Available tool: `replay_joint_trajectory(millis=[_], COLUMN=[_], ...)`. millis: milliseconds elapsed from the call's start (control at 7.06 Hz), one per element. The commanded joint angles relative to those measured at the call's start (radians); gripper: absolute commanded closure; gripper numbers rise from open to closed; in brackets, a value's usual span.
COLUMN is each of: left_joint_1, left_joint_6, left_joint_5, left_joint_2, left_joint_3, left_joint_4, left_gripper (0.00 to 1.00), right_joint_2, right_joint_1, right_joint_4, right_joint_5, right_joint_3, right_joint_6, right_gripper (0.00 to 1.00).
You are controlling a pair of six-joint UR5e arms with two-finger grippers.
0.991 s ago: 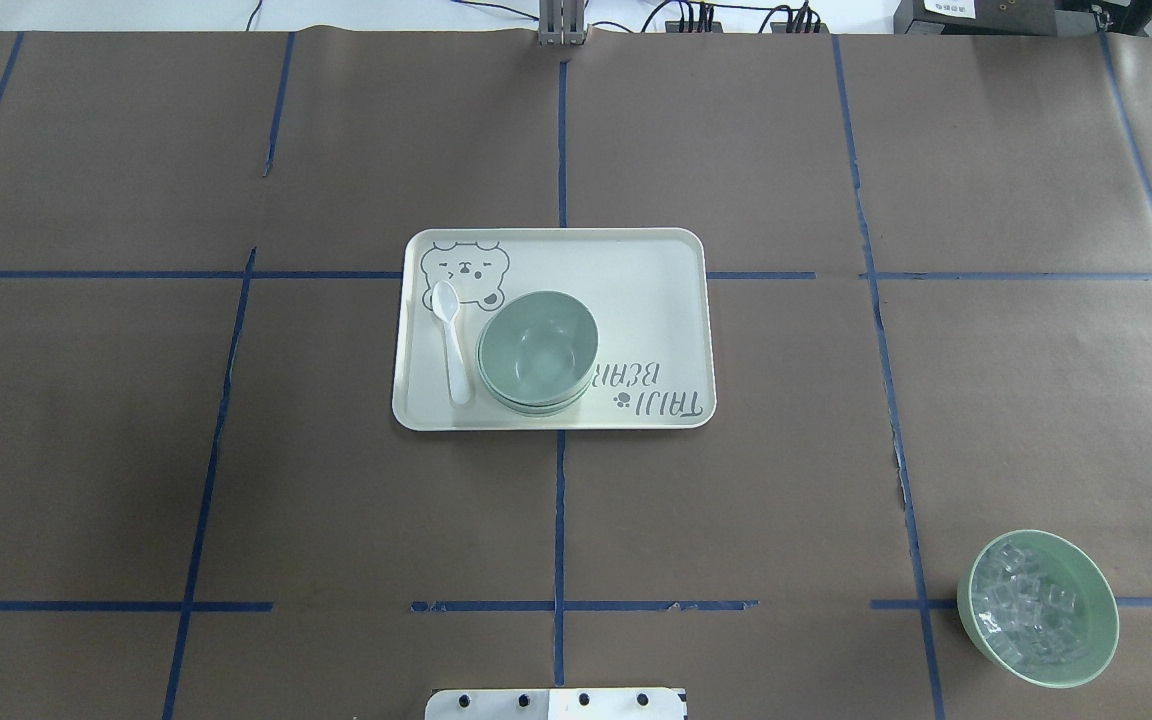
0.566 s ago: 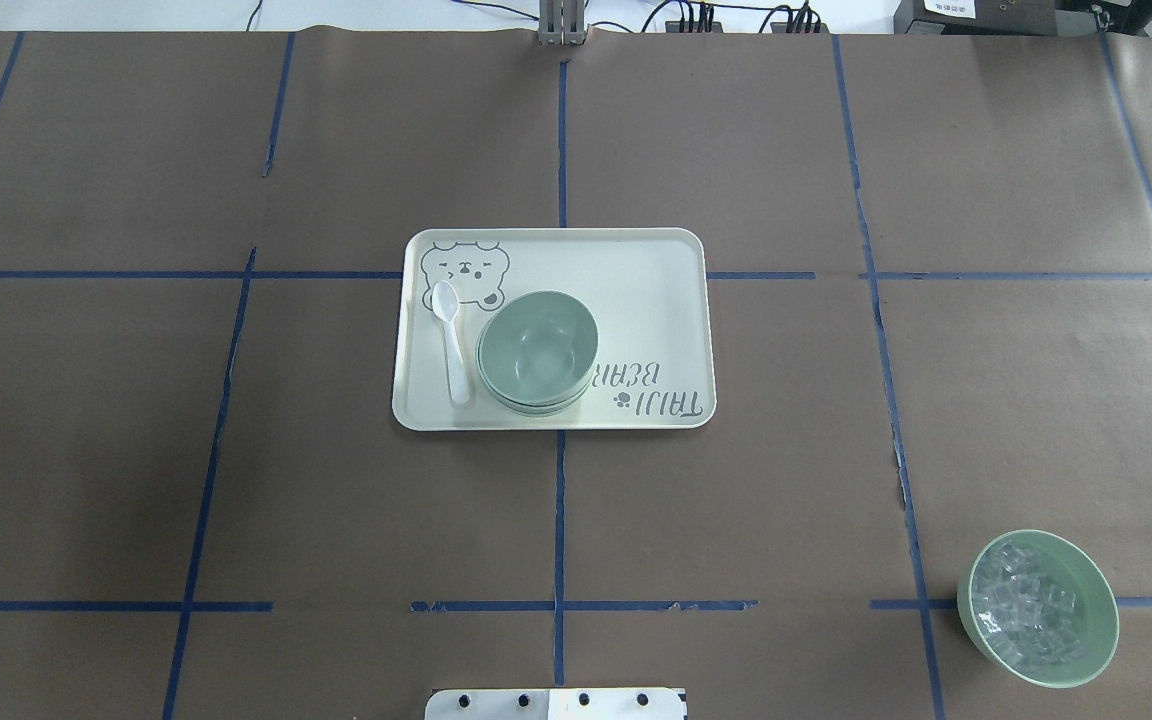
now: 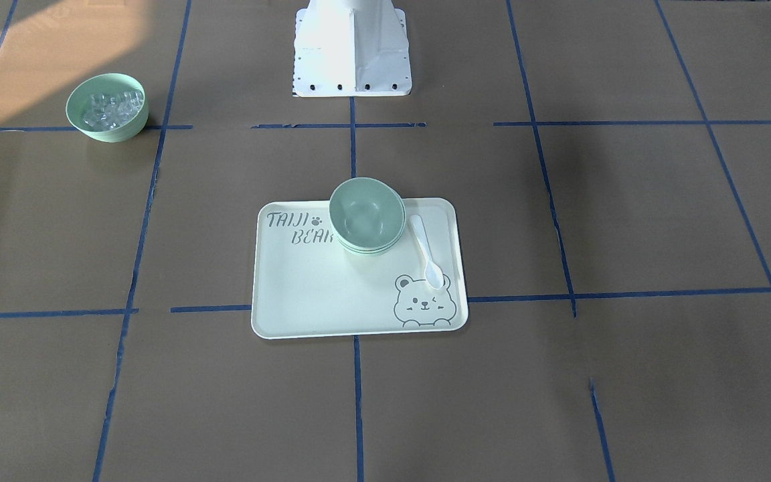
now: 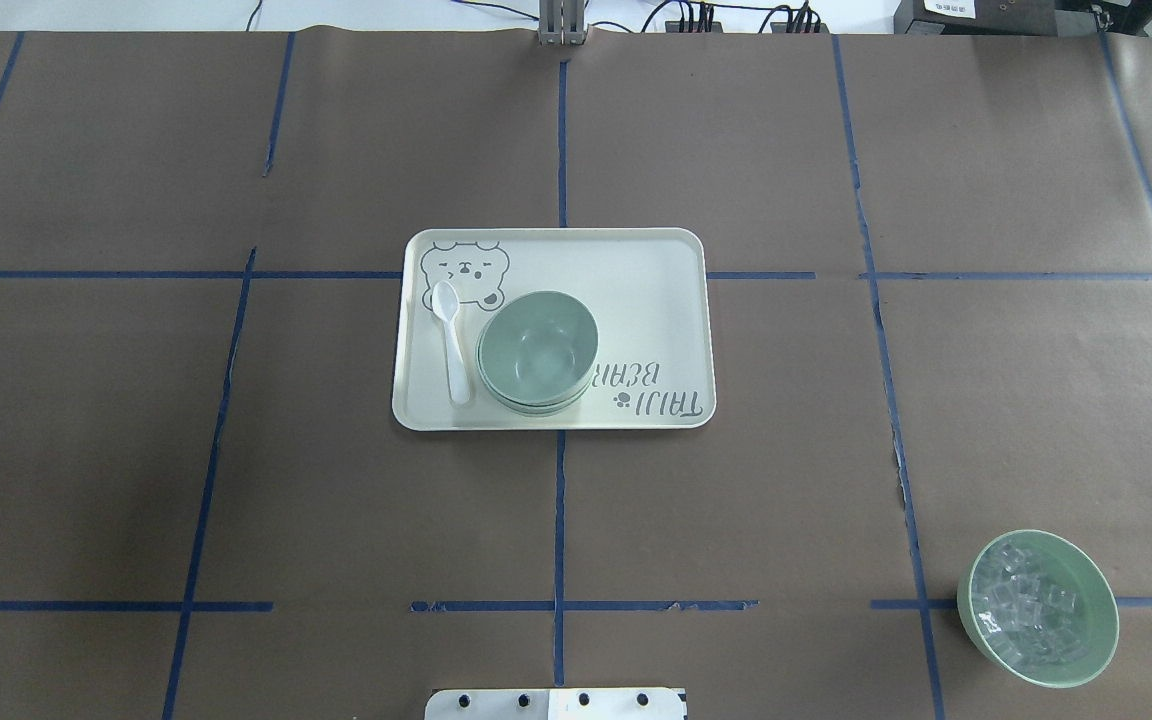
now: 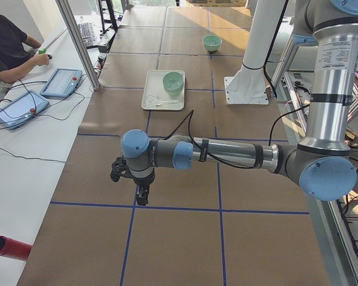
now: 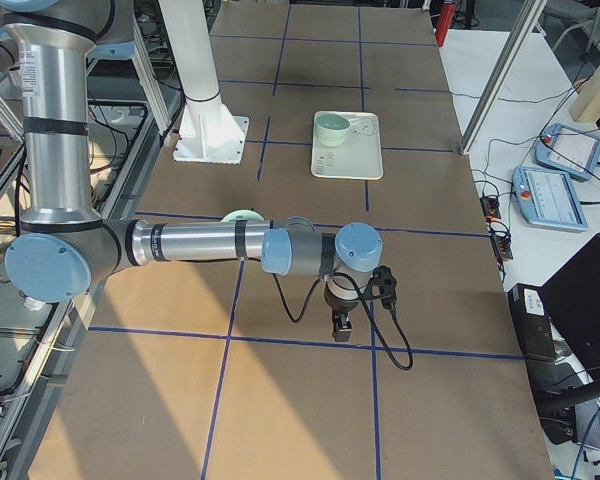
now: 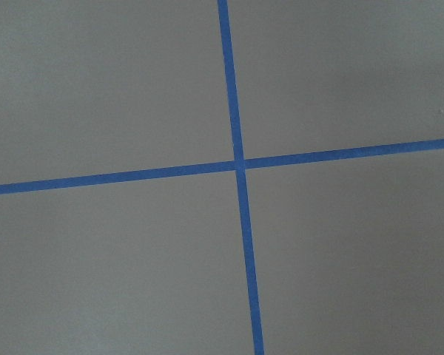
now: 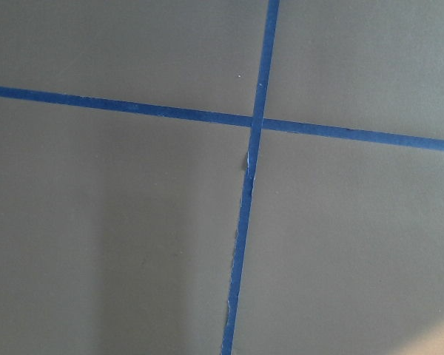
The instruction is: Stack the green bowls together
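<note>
The pale green bowls [image 4: 537, 350] sit nested in one stack on the cream bear-print tray [image 4: 636, 300], near its robot-side edge; the stack also shows in the front-facing view [image 3: 367, 214]. Rims of the lower bowls show under the top one. Neither gripper is in the overhead or front-facing view. My left gripper [image 5: 142, 196] hangs well above the table far out to my left, and my right gripper [image 6: 341, 325] far out to my right. I cannot tell whether either is open or shut. Both wrist views show only brown paper and blue tape.
A white spoon [image 4: 454, 345] lies on the tray beside the stack. A green bowl of clear cubes [image 4: 1038, 608] stands at the near right. The robot's white base [image 3: 352, 47] is at the table's edge. An operator sits at the far side.
</note>
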Motion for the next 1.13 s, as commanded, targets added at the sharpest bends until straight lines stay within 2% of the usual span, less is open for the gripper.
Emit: replay_joint_trajectory(millis=[0, 283, 566, 991], left_joint_1=[-0.003, -0.003, -0.003, -0.003], left_joint_6=[0.001, 0.001, 0.001, 0.001], left_joint_5=[-0.001, -0.001, -0.001, 0.0], left_joint_2=[0.001, 0.001, -0.001, -0.001], left_joint_3=[0.0, -0.003, -0.006, -0.008], left_joint_4=[0.004, 0.006, 0.006, 0.006], left_gripper=[0.0, 0.0, 0.0, 0.0], right_joint_2=[-0.002, -0.008, -0.021, -0.019], right_joint_1=[0.033, 0.045, 0.047, 0.047], right_joint_4=[0.0, 0.021, 0.18, 0.192], right_joint_5=[0.015, 0.031, 0.032, 0.08], right_joint_3=[-0.008, -0.008, -0.066, -0.08], right_joint_6=[0.004, 0.018, 0.135, 0.151], right_gripper=[0.0, 0.0, 0.0, 0.0])
